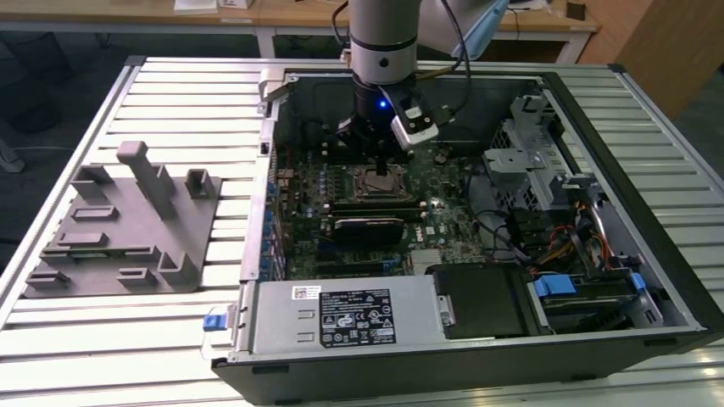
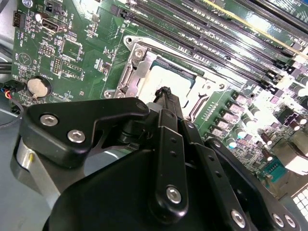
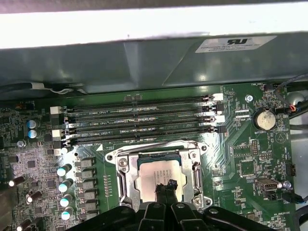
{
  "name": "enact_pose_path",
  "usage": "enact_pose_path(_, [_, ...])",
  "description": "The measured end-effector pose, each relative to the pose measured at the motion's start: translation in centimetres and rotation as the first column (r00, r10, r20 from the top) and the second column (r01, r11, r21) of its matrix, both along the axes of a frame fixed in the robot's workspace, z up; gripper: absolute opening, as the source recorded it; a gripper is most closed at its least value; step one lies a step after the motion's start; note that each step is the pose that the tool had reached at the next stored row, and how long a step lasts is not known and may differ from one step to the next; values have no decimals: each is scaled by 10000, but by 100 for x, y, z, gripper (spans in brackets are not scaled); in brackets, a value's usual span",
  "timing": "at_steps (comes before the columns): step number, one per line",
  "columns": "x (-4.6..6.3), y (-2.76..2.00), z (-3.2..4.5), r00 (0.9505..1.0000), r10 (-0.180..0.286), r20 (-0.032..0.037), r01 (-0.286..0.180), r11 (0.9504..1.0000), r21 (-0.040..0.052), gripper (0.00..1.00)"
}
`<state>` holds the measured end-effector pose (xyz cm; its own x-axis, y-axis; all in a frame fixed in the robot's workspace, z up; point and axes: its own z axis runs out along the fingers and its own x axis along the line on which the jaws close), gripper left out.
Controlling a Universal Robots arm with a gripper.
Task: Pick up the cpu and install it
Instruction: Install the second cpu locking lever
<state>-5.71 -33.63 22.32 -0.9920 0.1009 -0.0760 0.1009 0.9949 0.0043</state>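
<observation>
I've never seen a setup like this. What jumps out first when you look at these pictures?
An open computer case lies on a slatted table, and the robot arm reaches down into it. Its gripper is right over the cpu, a pale silvery square sitting in the metal socket frame on the green motherboard. At the exterior view's left lies a grey plastic block with upright posts.
</observation>
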Motion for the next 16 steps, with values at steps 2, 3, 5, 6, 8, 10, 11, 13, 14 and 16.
enact_pose_path(2, [0, 0, 0, 10000, 1, 0, -1, 10000, 0, 11])
enact_pose_path(3, [0, 0, 0, 10000, 1, 0, -1, 10000, 0, 11])
enact_pose_path(5, [0, 0, 0, 10000, 2, 0, -2, 10000, 0, 11])
enact_pose_path(6, [0, 0, 0, 10000, 3, 0, -3, 10000, 0, 11])
enact_pose_path(8, [-1, -1, 9, 10000, 3, -2, -3, 10000, -3, 11])
enact_pose_path(10, [0, 0, 33, 10000, 3, 0, -3, 10000, 3, 11])
enact_pose_path(11, [0, 0, 53, 10000, 3, 0, -3, 10000, 4, 11])
enact_pose_path(13, [0, 0, 91, 10000, 3, 0, -3, 10000, 4, 11])
enact_pose_path(14, [0, 0, 110, 10000, 3, 1, -3, 10000, 6, 11])
enact_pose_path(16, [0, 0, 158, 10000, 3, 0, -3, 10000, 4, 11])
